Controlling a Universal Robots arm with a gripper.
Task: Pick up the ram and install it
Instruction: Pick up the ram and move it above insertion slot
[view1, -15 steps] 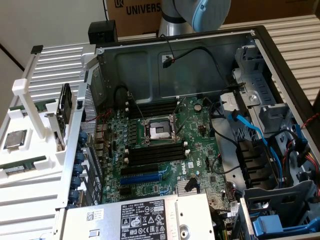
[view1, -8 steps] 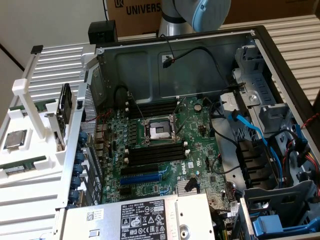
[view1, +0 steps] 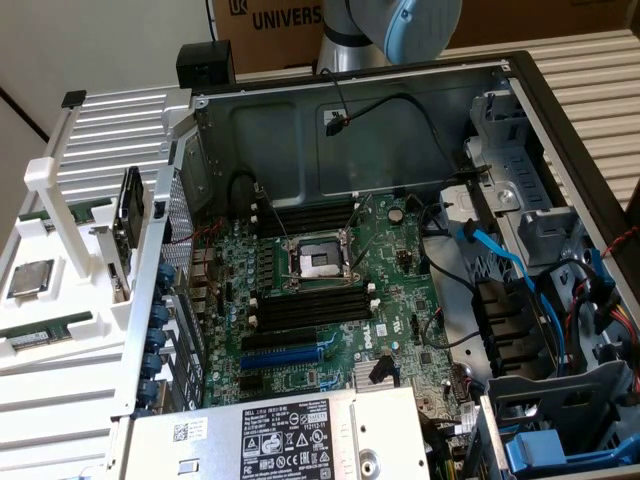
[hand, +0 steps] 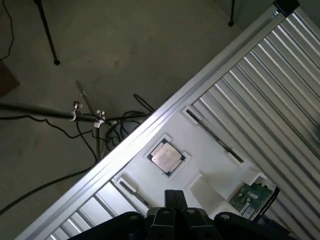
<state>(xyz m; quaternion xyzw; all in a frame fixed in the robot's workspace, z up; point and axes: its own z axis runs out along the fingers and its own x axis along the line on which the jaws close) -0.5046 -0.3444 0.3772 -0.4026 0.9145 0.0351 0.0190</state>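
gripper: the dark tips meet with no gap visible between them. nothing is held and nothing touched. it hangs over the white tray, with the processor chip lying past its tips and apart from them.

ram: a long green stick with a white label. it sits in its own narrow recess of the tray, just beside the processor chip and not touching it. can't tell whether it lies flat or stands on edge.

green card: stands upright in the same tray, near the processor chip, at the tray's end next to the computer case.

computer case: open, just beside the tray, to the exterior view's right of the processor chip. the motherboard lies inside, with a bare socket at its middle. long black slots with white end clips lie on either side of the socket, all well apart from the processor chip.

arm: a grey and blue joint, up behind the case's back wall.

floor: grey, with loose cables, beyond the tray's metal edge.
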